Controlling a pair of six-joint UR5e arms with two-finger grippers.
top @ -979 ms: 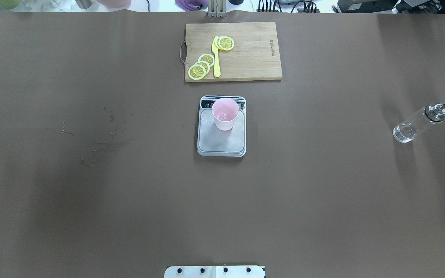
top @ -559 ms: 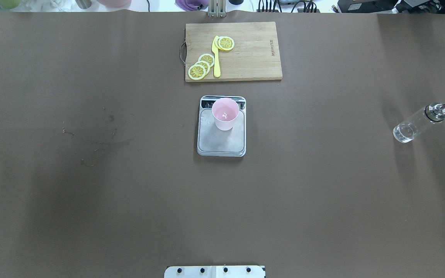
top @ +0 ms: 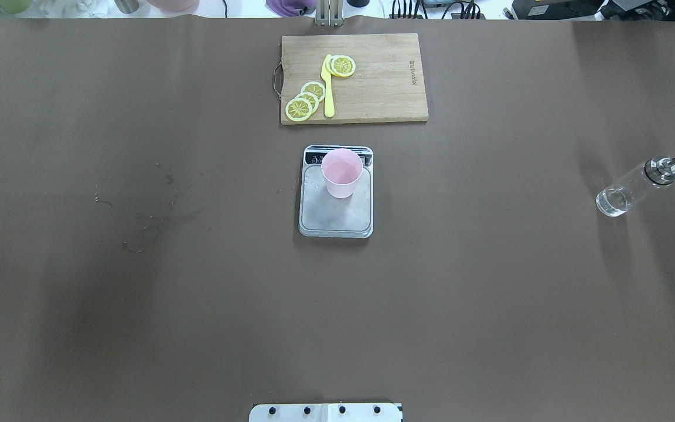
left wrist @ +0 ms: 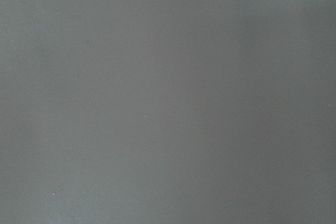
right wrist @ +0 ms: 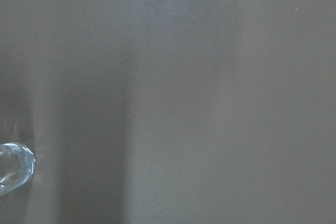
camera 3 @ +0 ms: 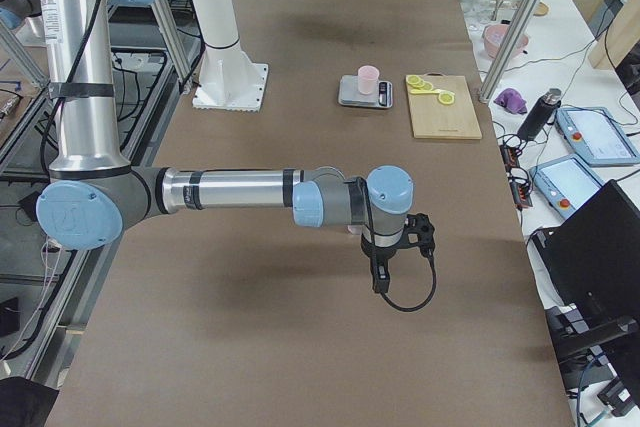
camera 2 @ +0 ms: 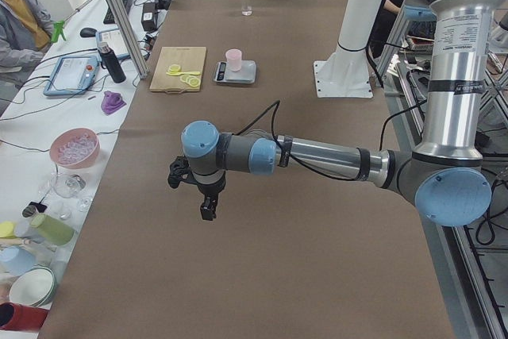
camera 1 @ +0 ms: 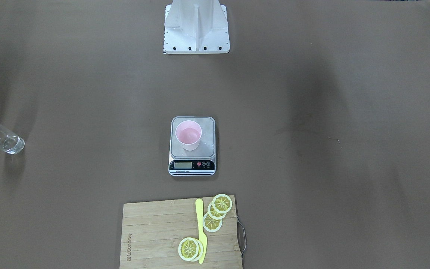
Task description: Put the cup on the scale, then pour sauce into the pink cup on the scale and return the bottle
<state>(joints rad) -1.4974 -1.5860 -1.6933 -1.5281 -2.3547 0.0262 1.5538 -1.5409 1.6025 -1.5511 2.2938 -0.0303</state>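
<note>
The pale pink cup (top: 341, 173) stands upright on the silver scale (top: 336, 215), near its display end, with clear liquid in it; both also show in the front view, cup (camera 1: 188, 135) and scale (camera 1: 192, 165). The clear glass bottle (top: 636, 186) with its silver spout cap stands upright on the table far to the right, free of any gripper; its base shows in the right wrist view (right wrist: 13, 169). The left gripper (camera 2: 208, 210) hangs over bare table, as does the right gripper (camera 3: 380, 282). I cannot tell whether either is open or shut.
A wooden cutting board (top: 384, 88) with lemon slices (top: 305, 101) and a yellow knife (top: 328, 88) lies beyond the scale. The robot's base plate (top: 326, 412) is at the near edge. Small stains (top: 150, 220) mark the table's left half.
The glints on the liquid in the cup have faded. Nothing else on the table has moved.
</note>
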